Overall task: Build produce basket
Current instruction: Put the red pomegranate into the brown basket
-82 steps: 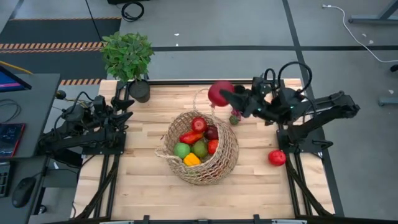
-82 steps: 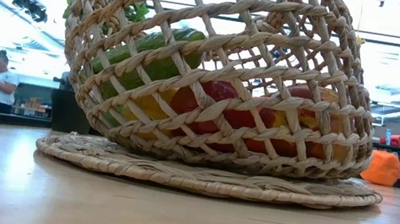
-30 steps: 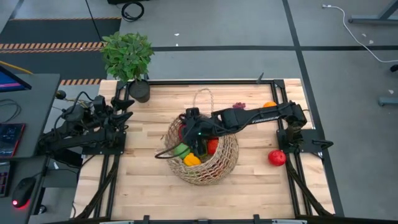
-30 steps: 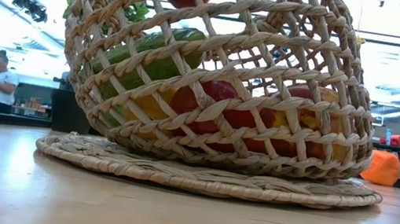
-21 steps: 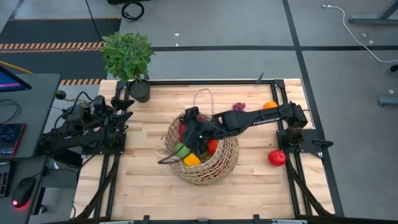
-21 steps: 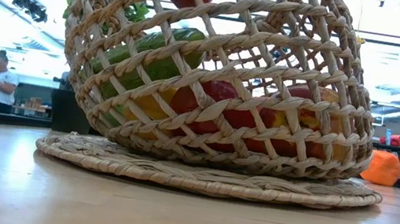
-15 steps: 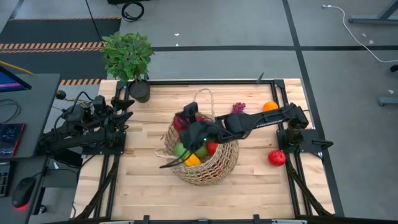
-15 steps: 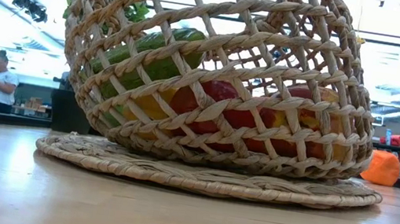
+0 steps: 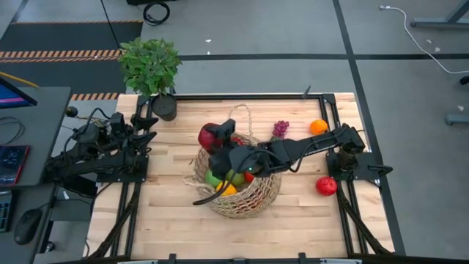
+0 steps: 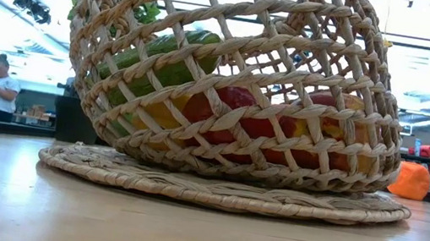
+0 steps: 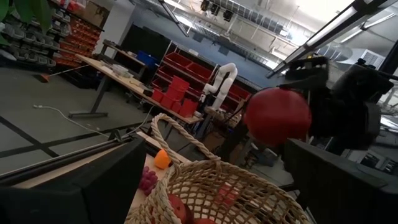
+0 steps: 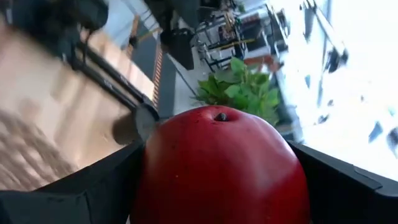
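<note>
A leafy potted plant (image 9: 151, 67) in a dark pot is seen at the far left corner of the pale plank table (image 9: 161, 213). On the right side of the table, a purple grape bunch (image 9: 281, 129) and an orange (image 9: 318, 126) lie near the far edge, and a red fruit (image 9: 326, 185) is set beside the base of the right arm; all three are apart from the basket. The basket (image 9: 253, 196), a round, tan, open-weave wicker piece with thin loop handles, is placed at the middle of the table. Green, yellow and red produce (image 9: 223, 178) is piled inside it, and in the low view the same pieces show through the gaps of the weave.

The right arm is stretched across the basket, so much of the contents is covered from above. The right hand (image 9: 212, 138) is closed around a large, smooth red apple (image 9: 209, 136), held over the far left rim of the basket. In the right wrist view the apple (image 12: 221, 165) fills the space between the two dark fingers. Half a second earlier the apple was nearer the basket's centre; it has been carried outward toward the rim, and possibly higher, though height is hard to judge from above.

The left hand (image 9: 150, 121) is held wide open, parked at the left edge of the table.
</note>
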{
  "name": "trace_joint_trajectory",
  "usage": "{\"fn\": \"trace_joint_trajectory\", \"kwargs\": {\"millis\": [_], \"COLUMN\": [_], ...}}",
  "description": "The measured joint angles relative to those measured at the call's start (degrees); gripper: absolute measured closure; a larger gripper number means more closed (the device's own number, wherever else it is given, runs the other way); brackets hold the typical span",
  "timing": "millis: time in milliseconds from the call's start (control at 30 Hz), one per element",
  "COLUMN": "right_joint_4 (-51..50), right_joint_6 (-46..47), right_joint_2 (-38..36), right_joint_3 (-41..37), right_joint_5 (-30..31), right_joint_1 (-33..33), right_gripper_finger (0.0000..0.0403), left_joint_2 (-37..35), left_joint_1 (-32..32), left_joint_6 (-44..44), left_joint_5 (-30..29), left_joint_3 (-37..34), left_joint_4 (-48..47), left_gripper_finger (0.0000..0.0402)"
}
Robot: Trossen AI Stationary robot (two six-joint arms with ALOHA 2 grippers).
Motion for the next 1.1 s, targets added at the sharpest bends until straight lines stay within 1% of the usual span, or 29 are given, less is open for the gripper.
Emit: {"fn": "trace_joint_trajectory", "kwargs": {"millis": [67, 133, 200, 267, 333, 400, 433, 600, 667, 733, 900, 1000, 1100], "right_joint_4": [-0.09, -1.37, -4.86, -10.41, -15.94, -21.9, -23.01, -24.04, -24.87, -28.02, -31.31, -31.54, -29.9], "right_joint_6": [9.43, 21.36, 31.89, 39.34, 44.24, 46.94, 47.86, 54.24, 55.35, 56.34, 58.71, 59.95, 60.89], "right_joint_2": [0.0, 0.0, -0.04, 0.11, 1.16, 2.16, 2.35, 2.74, 3.75, 4.14, 5.36, 5.97, 5.83], "right_joint_3": [-0.01, 0.0, 0.0, -0.05, -0.07, -0.32, -0.36, -0.11, -0.13, -0.29, -0.22, -0.26, -0.17], "right_joint_5": [-0.17, -3.28, -10.37, -17.84, -21.09, -23.76, -25.85, -32.76, -35.52, -38.14, -46.66, -48.63, -49.16], "right_joint_1": [-0.41, -1.11, -2.04, -2.94, -3.52, -4.24, -4.65, -6.62, -7.52, -8.22, -9.84, -10.67, -11.17], "right_gripper_finger": [0.0023, 0.0023, 0.0023, 0.0023, 0.0023, 0.0023, 0.0023, 0.0023, 0.0023, 0.0023, 0.0017, 0.0006, 0.0008], "left_joint_2": [0.0, 0.0, 0.0, 0.0, 0.0, 0.0, 0.0, 0.0, 0.0, 0.0, 0.0, 0.0, 0.0], "left_joint_1": [0.01, 0.0, 0.0, 0.0, 0.0, 0.01, 0.0, 0.0, 0.01, 0.0, 0.0, 0.0, 0.02], "left_joint_6": [0.0, 0.01, 0.0, 0.02, 0.0, 0.02, 0.0, 0.02, 0.0, 0.01, 0.02, 0.02, 0.02], "left_joint_5": [-0.01, -0.02, -0.01, -0.01, -0.02, 0.0, -0.01, -0.02, -0.01, 0.0, -0.01, 0.0, 0.0], "left_joint_3": [0.0, 0.0, 0.0, 0.0, 0.0, 0.0, 0.0, 0.0, 0.0, 0.0, 0.0, 0.0, 0.0], "left_joint_4": [0.0, 0.0, 0.0, 0.0, 0.0, 0.02, -0.01, 0.0, -0.25, -0.15, -0.28, -0.28, -0.29], "left_gripper_finger": [0.0012, 0.0012, 0.0012, 0.0012, 0.0012, 0.0012, 0.0012, 0.0012, 0.0012, 0.0012, 0.0012, 0.0012, 0.0012]}}
